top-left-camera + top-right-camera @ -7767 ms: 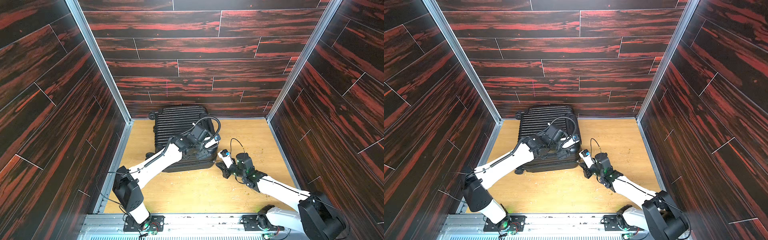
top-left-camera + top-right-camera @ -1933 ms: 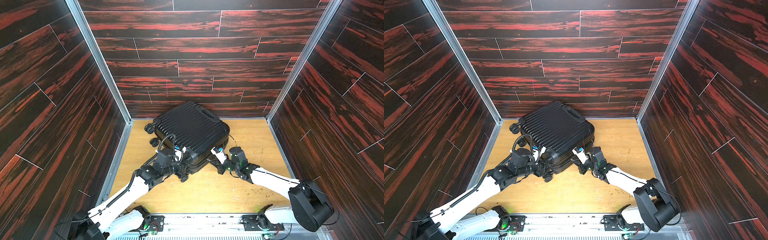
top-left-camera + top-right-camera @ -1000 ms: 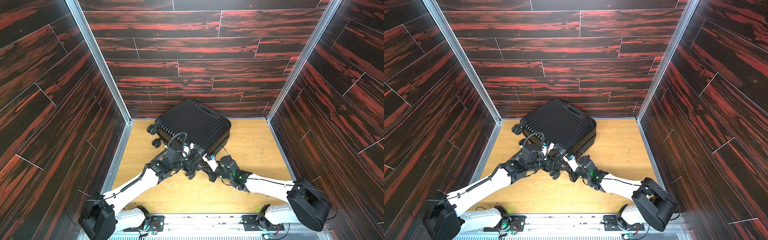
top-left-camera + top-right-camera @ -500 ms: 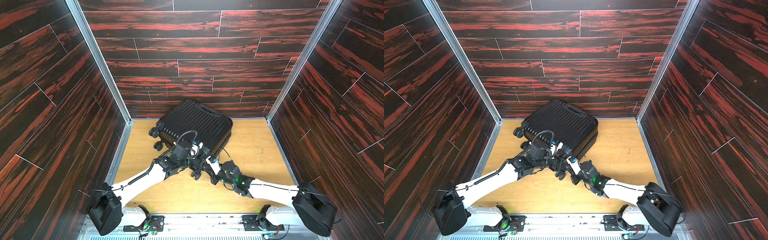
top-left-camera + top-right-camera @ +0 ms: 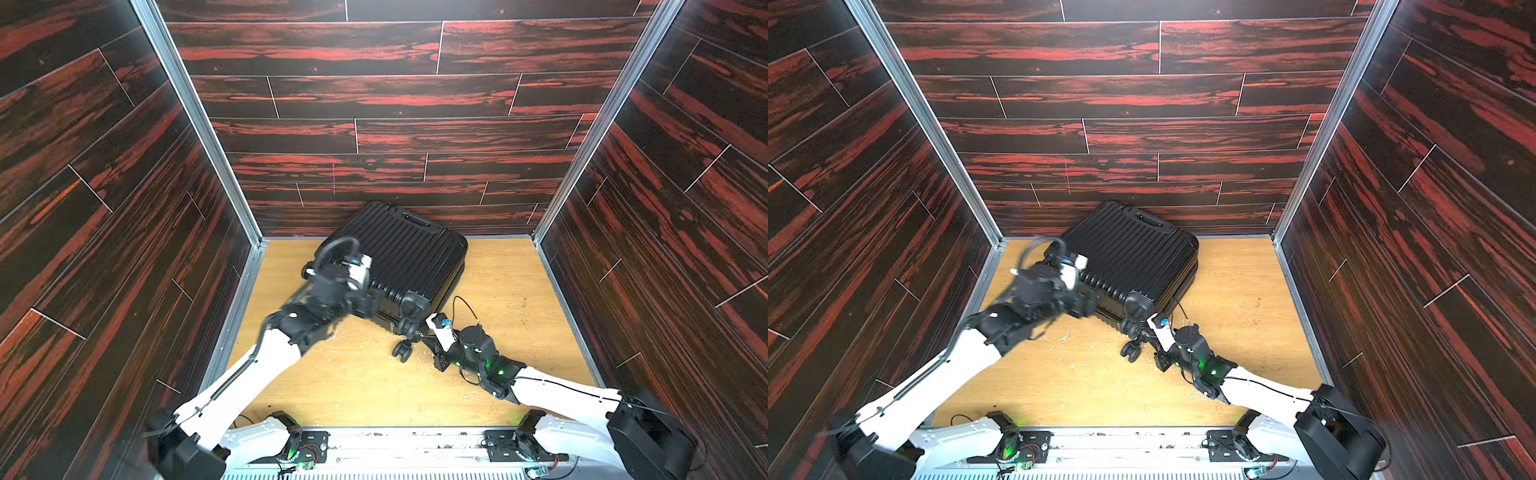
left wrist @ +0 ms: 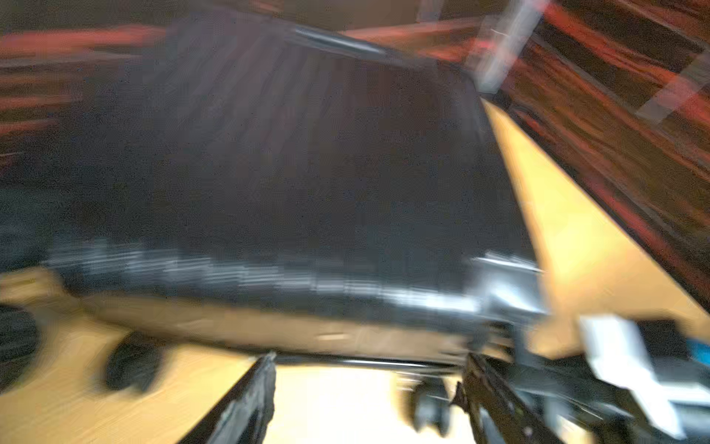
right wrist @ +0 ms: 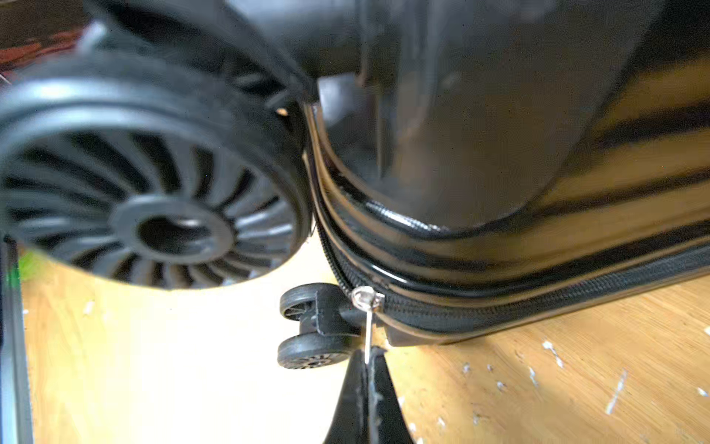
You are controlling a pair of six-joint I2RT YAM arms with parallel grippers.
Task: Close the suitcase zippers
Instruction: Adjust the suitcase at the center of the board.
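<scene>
Suitcase (image 5: 403,253) near back wall (image 5: 374,137); floor (image 5: 511,291) rightward

1 suitcase (image 5: 407,249), 1 zip pull (image 7: 367,307), 2 arms (image 5: 257,370) (image 5: 557,390)

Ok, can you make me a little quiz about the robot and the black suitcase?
1. True or false: the suitcase lies with its lid wide open.
2. What is the right gripper pinching? A) a wheel B) the zipper pull tab C) the handle
3. Fill in: the left gripper has its jaws ____, with nothing between them.
Key: 1 false; 2 B; 3 open.
</scene>
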